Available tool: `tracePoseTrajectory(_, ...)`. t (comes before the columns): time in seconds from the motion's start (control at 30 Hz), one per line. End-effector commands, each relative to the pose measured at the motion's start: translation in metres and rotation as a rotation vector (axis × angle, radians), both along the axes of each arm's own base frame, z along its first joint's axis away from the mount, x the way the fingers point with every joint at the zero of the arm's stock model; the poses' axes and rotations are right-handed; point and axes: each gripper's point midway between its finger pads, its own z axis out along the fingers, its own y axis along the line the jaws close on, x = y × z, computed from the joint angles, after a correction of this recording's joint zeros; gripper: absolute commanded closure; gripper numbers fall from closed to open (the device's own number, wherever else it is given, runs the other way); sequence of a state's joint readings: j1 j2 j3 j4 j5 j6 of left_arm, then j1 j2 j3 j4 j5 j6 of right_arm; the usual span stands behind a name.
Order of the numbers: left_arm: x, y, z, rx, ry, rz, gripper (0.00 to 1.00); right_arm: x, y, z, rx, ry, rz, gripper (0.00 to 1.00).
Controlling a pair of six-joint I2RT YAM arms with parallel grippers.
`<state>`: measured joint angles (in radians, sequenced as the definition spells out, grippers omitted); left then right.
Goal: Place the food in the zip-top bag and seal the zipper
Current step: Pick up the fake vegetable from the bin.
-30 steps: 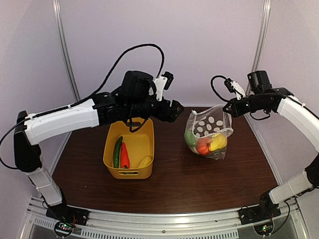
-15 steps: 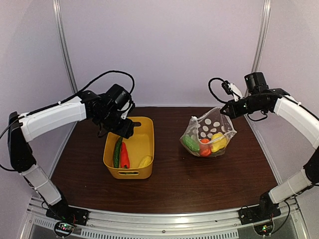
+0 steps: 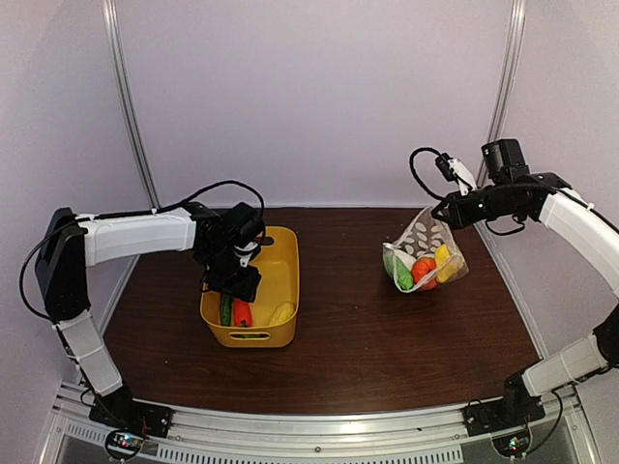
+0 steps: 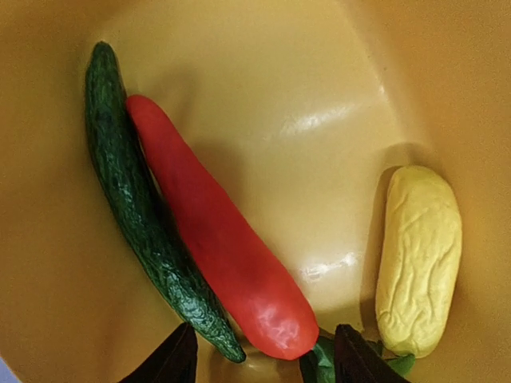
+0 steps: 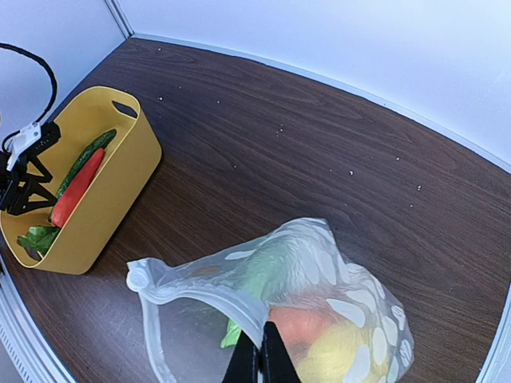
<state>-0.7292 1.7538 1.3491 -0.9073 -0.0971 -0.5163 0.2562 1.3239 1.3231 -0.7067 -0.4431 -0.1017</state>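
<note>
Our left gripper [image 4: 267, 361] stood open astride the carrot [image 4: 215, 239] in the yellow tub [image 3: 276, 329], left of centre, and we feared catching the cucumber [image 4: 132, 199] touching it, while our right gripper [image 5: 259, 361] pinched the zip-top bag [image 5: 319, 271] by its edge.

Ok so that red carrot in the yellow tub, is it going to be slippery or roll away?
Probably slippery: the red carrot looks glossy and smooth. Its tapering body might squirt from the left gripper if pinched near an end. Rolling seems unlikely, since it lies against the cucumber in the yellow tub.
</note>
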Motion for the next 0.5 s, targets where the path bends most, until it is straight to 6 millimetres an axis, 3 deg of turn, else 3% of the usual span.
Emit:
tracePoseTrajectory(0.0, -0.003, 0.006, -0.025, 0.028, 0.033, 0.067, 0.4, 0.0, -0.004, 0.01, -0.002, -0.045, -0.015, 1.0)
tracePoseTrajectory(0.2, -0.006, 0.002, -0.056, 0.026, 0.081, 0.071, 0.4, -0.002, -0.003, 0.008, 0.003, -0.036, -0.01, 1.0)
tracePoseTrajectory(0.47, 0.01, -0.006, -0.068, 0.053, 0.06, 0.045, 0.43, -0.002, -0.004, 0.007, 0.0, -0.037, -0.014, 1.0)
